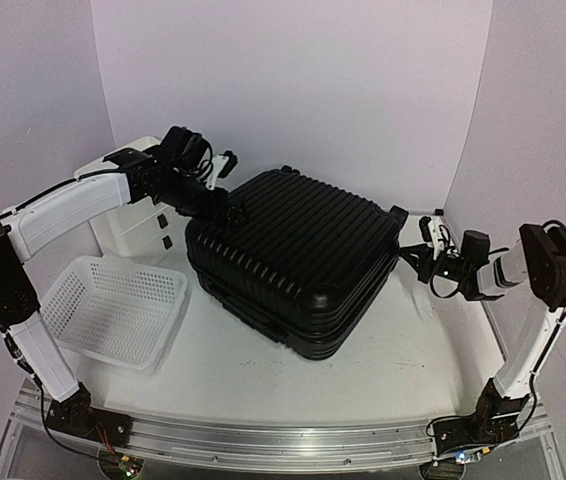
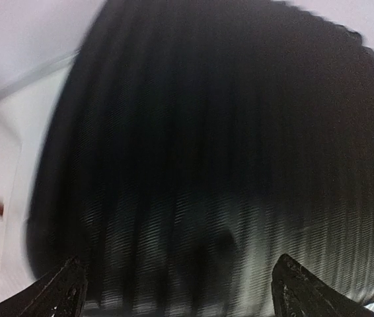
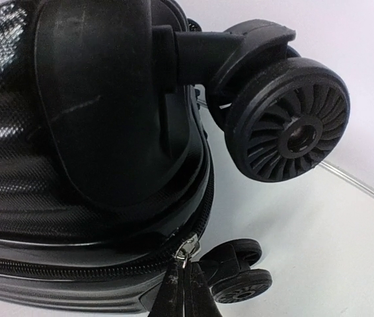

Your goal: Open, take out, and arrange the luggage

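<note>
The luggage [image 1: 293,255] is a large black ribbed suitcase lying flat and closed in the middle of the table. My left gripper [image 1: 225,205] hovers over its back left corner; in the left wrist view the jaws [image 2: 180,297] are wide open and empty above the blurred ribbed shell [image 2: 226,165]. My right gripper [image 1: 410,252] is at the right corner by the wheels. In the right wrist view it [image 3: 187,281] is shut on the silver zipper pull [image 3: 188,249] on the zipper line, below a caster wheel [image 3: 286,129].
A white perforated basket [image 1: 113,305] lies at the left front. A white drawer box [image 1: 138,225] stands behind it, under my left arm. A second small caster [image 3: 240,281] is mounted on the suitcase next to my right fingers. Purple walls enclose the back and sides.
</note>
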Available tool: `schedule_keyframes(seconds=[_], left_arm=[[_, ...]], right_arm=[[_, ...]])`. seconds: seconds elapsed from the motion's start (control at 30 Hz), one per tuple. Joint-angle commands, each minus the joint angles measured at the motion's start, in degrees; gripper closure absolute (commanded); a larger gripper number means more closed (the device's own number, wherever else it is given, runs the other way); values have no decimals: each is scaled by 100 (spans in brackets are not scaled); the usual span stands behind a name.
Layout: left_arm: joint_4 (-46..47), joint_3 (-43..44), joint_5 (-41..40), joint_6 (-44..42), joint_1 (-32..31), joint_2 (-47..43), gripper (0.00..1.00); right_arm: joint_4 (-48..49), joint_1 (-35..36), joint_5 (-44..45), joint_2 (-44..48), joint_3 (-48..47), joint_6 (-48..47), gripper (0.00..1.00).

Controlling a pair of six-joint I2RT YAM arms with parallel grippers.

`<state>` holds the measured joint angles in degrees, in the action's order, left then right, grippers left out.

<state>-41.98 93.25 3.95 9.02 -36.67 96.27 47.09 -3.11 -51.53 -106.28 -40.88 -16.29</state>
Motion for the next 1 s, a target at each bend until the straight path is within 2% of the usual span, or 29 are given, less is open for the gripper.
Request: schedule_keyframes(seconds=[0.0, 0.13, 0.27, 0.37, 0.47, 0.63, 0.83, 0.97], left_arm=[[75, 982, 6, -1409, -1067, 226, 1], [42, 1830, -142, -1909, -1762, 928, 1], [-77, 2470, -569, -2169, -2161, 1662, 1], [-142, 2622, -1014, -2386, -2321, 1938, 1], [-191, 2580, -1268, -2590, -2452, 2083, 1], [-213, 2132, -1383, -2687, -2582, 2030, 5], [-209, 1205, -811, -2874, -2585, 1537, 8], [-198, 812, -658, -2931, -2583, 1439, 8]], right_arm=[[-205, 765, -8, 857, 909, 311, 100], [-1270, 1172, 383, 1843, 1415, 147, 100], [-3513, 1271, 957, 2873, 1167, -148, 100], [-4868, 1274, 1275, 3494, 920, -388, 100], [-5554, 1277, 1378, 3850, 809, -467, 100], [-5711, 1278, 1126, 3615, 700, -225, 100], [-5569, 1031, 1102, 2877, 537, -93, 100], [-4676, 596, 747, 2595, 677, 152, 100]])
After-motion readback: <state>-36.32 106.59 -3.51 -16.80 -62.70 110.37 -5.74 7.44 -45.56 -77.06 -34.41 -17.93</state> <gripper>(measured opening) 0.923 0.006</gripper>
